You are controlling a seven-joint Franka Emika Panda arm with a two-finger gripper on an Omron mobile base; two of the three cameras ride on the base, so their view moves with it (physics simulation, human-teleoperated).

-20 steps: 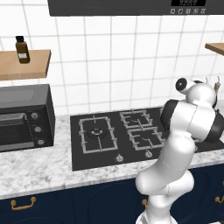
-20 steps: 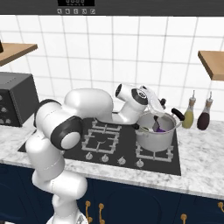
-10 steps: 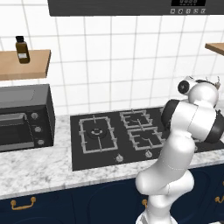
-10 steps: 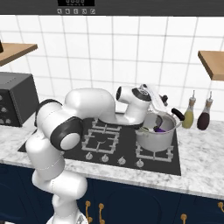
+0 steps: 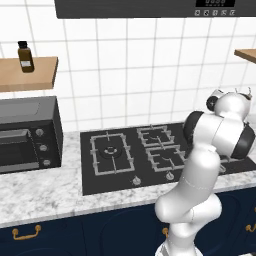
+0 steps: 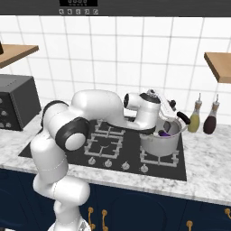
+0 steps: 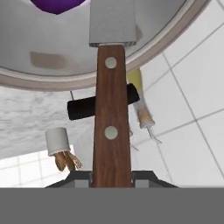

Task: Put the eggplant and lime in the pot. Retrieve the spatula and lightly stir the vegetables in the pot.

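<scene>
The shiny metal pot (image 6: 159, 143) stands on the front right burner, its rim (image 7: 39, 81) curving across the hand view. Inside it lies the purple eggplant (image 6: 164, 133), also at the top of the hand view as the eggplant (image 7: 57, 5). My gripper (image 6: 170, 112) hangs tilted over the pot and is shut on the spatula's wooden handle (image 7: 111, 131); in the hand view the gripper (image 7: 112, 178) sits at the handle's base. The grey blade (image 7: 112, 22) reaches down into the pot. The lime is hidden. In the left base view my arm (image 5: 210, 150) covers the pot.
The pot's black side handle (image 6: 182, 118) points right. Two bottles (image 6: 195, 118) (image 6: 210, 120) stand by the wall beyond it. A black cooktop (image 6: 113, 144) spans the counter, a toaster oven (image 5: 25, 135) sits at the left, and wooden shelves (image 5: 25, 75) (image 6: 219, 65) hang above.
My hand has shifted a little to the right above the pot, with the spatula still in the grip. The pot and base views stay put.
</scene>
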